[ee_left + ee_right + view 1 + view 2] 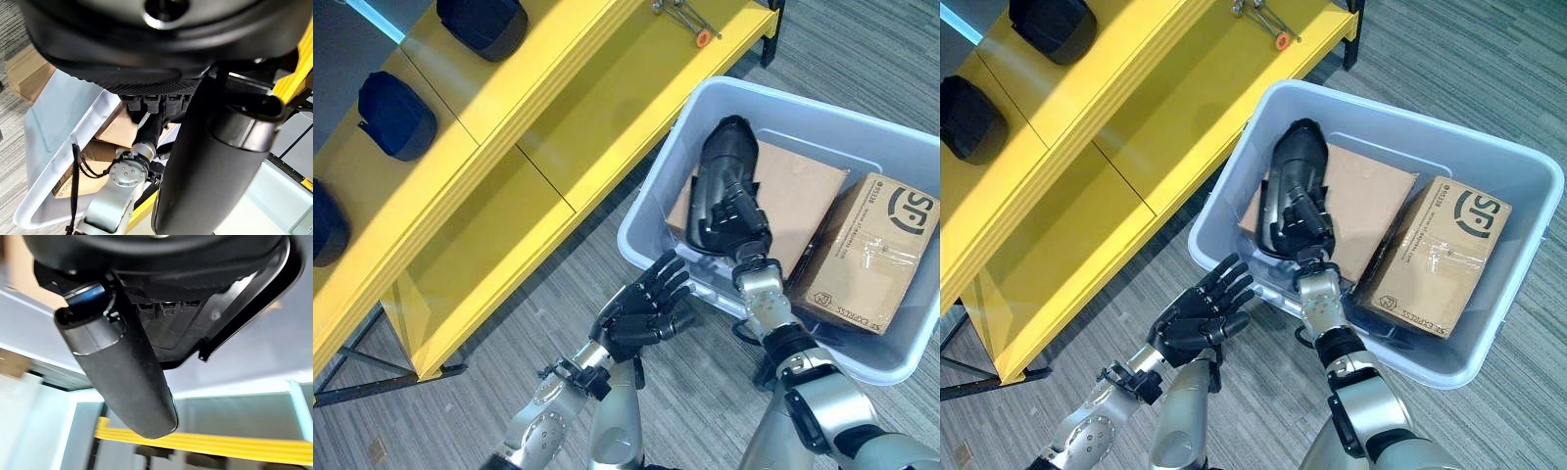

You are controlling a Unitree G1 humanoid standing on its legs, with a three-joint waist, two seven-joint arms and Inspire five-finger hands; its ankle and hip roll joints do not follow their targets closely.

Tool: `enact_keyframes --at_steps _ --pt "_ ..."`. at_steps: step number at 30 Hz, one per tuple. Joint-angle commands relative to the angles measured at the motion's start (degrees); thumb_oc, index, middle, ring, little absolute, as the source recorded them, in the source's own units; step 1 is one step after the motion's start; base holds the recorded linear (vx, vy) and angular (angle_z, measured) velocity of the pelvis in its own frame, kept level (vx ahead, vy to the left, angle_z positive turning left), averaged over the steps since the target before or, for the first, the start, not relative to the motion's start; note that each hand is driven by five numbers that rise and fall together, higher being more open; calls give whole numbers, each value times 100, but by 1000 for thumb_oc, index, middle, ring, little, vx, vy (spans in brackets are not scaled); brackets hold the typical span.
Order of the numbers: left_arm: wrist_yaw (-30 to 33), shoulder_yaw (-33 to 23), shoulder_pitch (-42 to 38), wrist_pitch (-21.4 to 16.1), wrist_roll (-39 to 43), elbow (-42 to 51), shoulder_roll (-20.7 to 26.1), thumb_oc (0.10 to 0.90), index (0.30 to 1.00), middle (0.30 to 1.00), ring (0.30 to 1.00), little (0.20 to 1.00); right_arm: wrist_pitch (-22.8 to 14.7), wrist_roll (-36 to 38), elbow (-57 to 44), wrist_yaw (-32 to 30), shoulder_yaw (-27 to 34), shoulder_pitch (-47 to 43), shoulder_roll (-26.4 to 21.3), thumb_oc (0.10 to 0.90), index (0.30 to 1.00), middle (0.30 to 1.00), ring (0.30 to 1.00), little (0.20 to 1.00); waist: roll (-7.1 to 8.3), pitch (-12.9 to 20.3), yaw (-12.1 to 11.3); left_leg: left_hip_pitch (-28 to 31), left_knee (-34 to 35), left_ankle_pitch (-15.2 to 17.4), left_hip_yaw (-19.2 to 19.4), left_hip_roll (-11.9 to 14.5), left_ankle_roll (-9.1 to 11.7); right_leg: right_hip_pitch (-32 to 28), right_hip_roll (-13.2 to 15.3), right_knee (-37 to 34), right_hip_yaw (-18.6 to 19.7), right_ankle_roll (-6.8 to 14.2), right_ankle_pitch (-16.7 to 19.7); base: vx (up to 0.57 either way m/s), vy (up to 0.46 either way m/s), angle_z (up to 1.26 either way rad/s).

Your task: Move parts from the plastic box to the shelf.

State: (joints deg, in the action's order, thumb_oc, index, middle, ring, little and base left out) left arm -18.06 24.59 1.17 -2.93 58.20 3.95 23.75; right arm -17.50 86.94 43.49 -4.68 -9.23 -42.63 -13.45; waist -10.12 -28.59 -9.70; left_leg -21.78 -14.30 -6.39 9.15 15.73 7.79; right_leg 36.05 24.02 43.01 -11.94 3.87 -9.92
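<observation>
- Grey wood-patterned floor (862,59), with a yellow shelf (558,108) on the robot's left and a pale blue plastic box (675,166) standing on the floor just beside it.
- The right hand (732,220) is down inside the box, its fingers open at the lower end of a black part (724,162); the right wrist view shows a glossy black moulded piece right against the fingers.
- The left hand (646,308) hangs outside the box by its near wall, fingers relaxed and spread, holding nothing.
- The part is long, dark and rounded, like a moulded cover, and lies slanted on a cardboard carton (803,191) in the box; a taped cardboard carton (871,250) sits next to it.
- Progress, as I judge it: three similar black parts (396,113) already rest on the upper shelf levels, so the job is partly done. This one is not gripped and still in the box.
- A small metal tool with an orange tip (690,24) lies at the far end of the lower shelf.
</observation>
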Motion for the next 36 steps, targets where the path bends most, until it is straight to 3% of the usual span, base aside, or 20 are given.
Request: enact_keyframes --at_steps 1,6,7,8,9,16,23,31,36 --pt "-267 50 -55 -341 282 1174 219 900 1000 1000 1000 1000 -491 9 -354 111 475 -1137 -338 900 1000 1000 1000 1000 -71 -120 49 156 -647 726 48 -108 -155 -740 -231 -435 -59 114 -23 21 26 -4" --pt "-307 59 -15 -309 362 1241 295 900 1000 1000 1000 1000 -428 29 -422 92 763 -1239 -647 900 1000 1000 1000 1000 -119 -120 101 277 -659 761 54 -166 -162 -850 -227 -465 -28 124 -47 -8 9 -1" --pt "-325 46 -26 -322 382 1243 300 900 1000 1000 1000 1000 -378 -11 -459 82 789 -1269 -681 900 1000 1000 1000 1000 -145 -120 112 210 -629 639 111 -140 -211 -786 -242 -514 -70 61 70 0 0 0" --pt "-335 55 -14 -321 397 1235 303 900 1000 1000 1000 1000 -337 -38 -463 82 798 -1260 -693 900 1000 1000 1000 1000 -141 -120 117 296 -655 740 61 -168 -162 -864 -233 -492 -15 117 -29 -57 29 -1" --pt "-345 54 -18 -343 420 1224 303 900 1000 1000 1000 1000 -233 -64 -490 84 803 -1269 -703 900 1000 1000 1000 1000 -166 -120 132 252 -636 625 123 -152 -206 -825 -244 -539 -55 62 73 11 32 -3" --pt "-475 32 73 -412 437 1129 241 900 1000 1000 1000 1000 348 -249 -843 71 484 -1012 -481 900 1000 1000 1000 1000 -171 -120 195 455 -625 728 152 -188 -161 -962 -223 -538 35 116 -22 16 26 -7" --pt "-526 38 103 -477 372 1085 195 900 1000 1000 1000 1000 311 -330 -1024 -64 101 -824 -115 900 1000 1000 1000 1000 -161 -120 190 478 -562 687 182 -176 -163 -930 -217 -544 32 118 16 8 3 0" --pt "-545 131 143 -595 189 1043 101 900 1000 1000 1000 1000 84 769 -1427 340 -385 -498 453 900 1000 1000 1000 1000 -125 -120 191 535 -464 657 241 -125 -173 -939 -219 -622 23 150 119 0 0 0" --pt "-456 225 102 -622 148 1051 96 900 1000 1000 1000 1000 123 867 -1707 462 -802 -603 642 900 1000 1000 1000 1000 -125 -120 154 547 -452 651 245 -131 -182 -970 -192 -653 0 171 159 0 0 0"
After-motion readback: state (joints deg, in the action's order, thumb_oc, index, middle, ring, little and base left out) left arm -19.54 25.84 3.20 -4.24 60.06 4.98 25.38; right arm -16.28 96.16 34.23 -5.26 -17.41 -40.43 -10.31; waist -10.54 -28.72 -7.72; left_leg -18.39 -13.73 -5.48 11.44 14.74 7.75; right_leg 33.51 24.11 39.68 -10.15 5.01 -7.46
